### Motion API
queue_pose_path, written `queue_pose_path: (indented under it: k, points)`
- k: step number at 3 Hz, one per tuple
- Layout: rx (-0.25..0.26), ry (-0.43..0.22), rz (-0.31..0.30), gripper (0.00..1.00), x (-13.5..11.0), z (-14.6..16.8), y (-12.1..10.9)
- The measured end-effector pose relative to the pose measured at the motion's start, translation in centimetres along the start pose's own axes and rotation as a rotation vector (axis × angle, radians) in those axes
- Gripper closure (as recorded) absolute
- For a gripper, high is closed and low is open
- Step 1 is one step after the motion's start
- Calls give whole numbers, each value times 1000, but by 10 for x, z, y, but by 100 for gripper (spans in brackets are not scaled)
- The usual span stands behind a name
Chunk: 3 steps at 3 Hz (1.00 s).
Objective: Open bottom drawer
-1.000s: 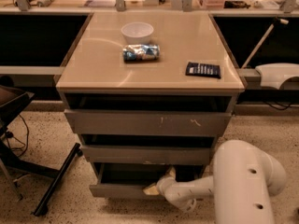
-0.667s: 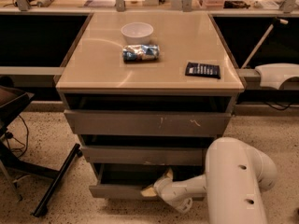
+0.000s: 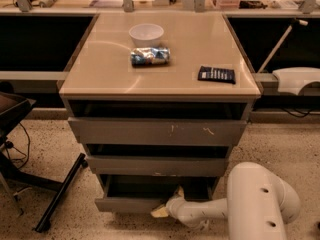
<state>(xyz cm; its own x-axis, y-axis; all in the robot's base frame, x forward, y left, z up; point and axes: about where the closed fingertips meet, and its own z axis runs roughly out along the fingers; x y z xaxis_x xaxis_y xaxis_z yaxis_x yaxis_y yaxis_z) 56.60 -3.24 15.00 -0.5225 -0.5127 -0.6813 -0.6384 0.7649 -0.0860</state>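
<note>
Low at centre frame, the bottom drawer (image 3: pixel 131 204) stands pulled partway out, its inside too dark to read. At its front edge, just right of the middle, sits the gripper (image 3: pixel 162 210); it is open, not clamped. Higher up, the cabinet top (image 3: pixel 100 76) carries a white bowl (image 3: pixel 146 34) and a silver-and-blue can (image 3: pixel 150 56).

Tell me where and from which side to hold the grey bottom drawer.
Hold the plain grey bottom drawer by the top edge of its flat front panel, from the front: it has no handle, and it stands slightly open, leaving that edge free. The tool is just right of the panel's middle.
</note>
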Motion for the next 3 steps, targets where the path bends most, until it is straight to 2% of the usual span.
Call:
queue_pose_path:
  k: [1,3]
  points:
    - [-4,-2,-3,19,-1,-2,1]
    - [-4,-2,-3,65,-3,-3,1]
